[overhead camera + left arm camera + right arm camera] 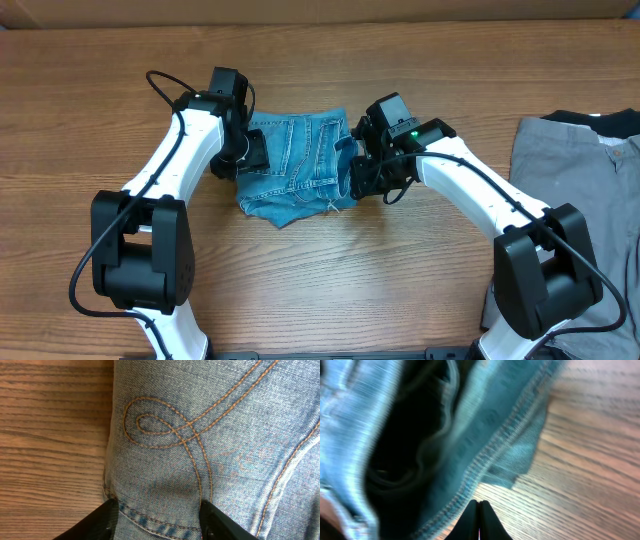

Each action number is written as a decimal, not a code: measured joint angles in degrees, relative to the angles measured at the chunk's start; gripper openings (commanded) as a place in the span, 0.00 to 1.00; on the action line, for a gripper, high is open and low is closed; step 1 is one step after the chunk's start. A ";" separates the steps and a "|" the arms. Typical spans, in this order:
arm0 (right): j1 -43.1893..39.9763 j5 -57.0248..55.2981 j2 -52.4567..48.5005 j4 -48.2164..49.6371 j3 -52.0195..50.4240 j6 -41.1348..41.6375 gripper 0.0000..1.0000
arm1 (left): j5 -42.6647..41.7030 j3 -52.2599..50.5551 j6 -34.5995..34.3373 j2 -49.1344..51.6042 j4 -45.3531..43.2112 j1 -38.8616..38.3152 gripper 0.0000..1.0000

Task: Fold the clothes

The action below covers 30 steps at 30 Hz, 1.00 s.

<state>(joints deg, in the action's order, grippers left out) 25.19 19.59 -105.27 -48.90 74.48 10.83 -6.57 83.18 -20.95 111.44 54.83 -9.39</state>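
The jeans (295, 165) lie in a folded bundle mid-surface (330, 280), nearer the far edge of the grained wood. The left fingers (102, 522) stand apart over the side of the bundle towards the left edge, with soft blue denim and looping orange stitching between them. The right fingers (487, 525) are pressed together, their tips at a ribbed hem. The blur hides whether any cloth is pinched.

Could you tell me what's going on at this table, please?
Two robot arms are working on a pair of jeans, which lie folded into a compact bundle in the middle of the table. The left gripper is open over the jeans' left edge, just below a stitched swirl. The right gripper is shut at their right edge, beside a seam; whether it has pinched any cloth isn't clear. A grey garment lies at the far right.
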 measured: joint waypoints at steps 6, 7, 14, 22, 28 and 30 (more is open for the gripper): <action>-0.04 4.09 0.81 -1.07 1.77 -4.09 0.68 | 0.02 -0.02 0.00 0.00 0.22 0.00 0.57; -0.04 4.57 1.33 -0.92 2.36 -4.61 0.70 | 0.02 -0.02 0.00 0.00 0.22 0.00 0.56; -0.07 8.81 5.95 0.72 4.57 -5.81 0.66 | 0.02 -0.02 0.00 0.00 0.24 0.00 0.57; 0.33 10.38 5.92 1.09 4.57 -6.14 0.60 | 0.02 -0.02 0.00 0.00 0.24 0.00 0.58; 2.91 11.67 3.13 4.44 3.50 -5.90 0.14 | 0.02 -0.02 0.00 0.00 0.26 0.00 0.59; 4.44 11.45 1.42 4.68 3.08 -5.64 0.04 | 0.04 -0.02 0.00 0.00 0.24 0.00 0.59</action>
<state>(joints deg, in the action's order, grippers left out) 29.63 31.05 -103.85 -44.23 77.56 5.19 -6.52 83.15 -20.95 111.44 55.07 -9.39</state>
